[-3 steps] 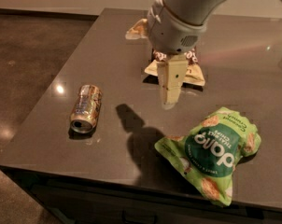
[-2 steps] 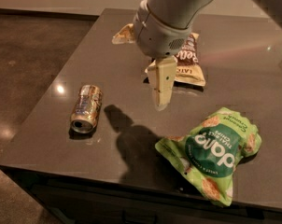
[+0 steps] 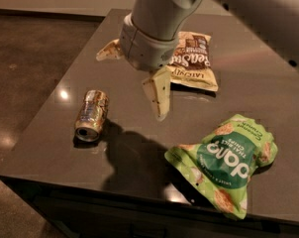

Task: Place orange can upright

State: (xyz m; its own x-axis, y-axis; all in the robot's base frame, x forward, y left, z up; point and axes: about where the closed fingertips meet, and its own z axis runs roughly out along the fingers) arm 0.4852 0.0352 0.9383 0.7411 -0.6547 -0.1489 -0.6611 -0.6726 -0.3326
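The orange can (image 3: 92, 114) lies on its side on the dark grey table (image 3: 55, 133), near the left edge, with its silver top facing the front. My gripper (image 3: 130, 87) hangs above the table, to the right of and behind the can, not touching it. It is open and empty: one cream fingertip (image 3: 159, 98) points down toward the front, the other (image 3: 109, 52) sticks out to the left.
A green snack bag (image 3: 226, 160) lies at the front right. A brown and cream snack bag (image 3: 194, 63) lies at the back, partly behind my arm. The table's left and front edges drop to a dark floor.
My arm and gripper have moved left across the table, from over the brown bag toward the can. The can and both bags have not moved.
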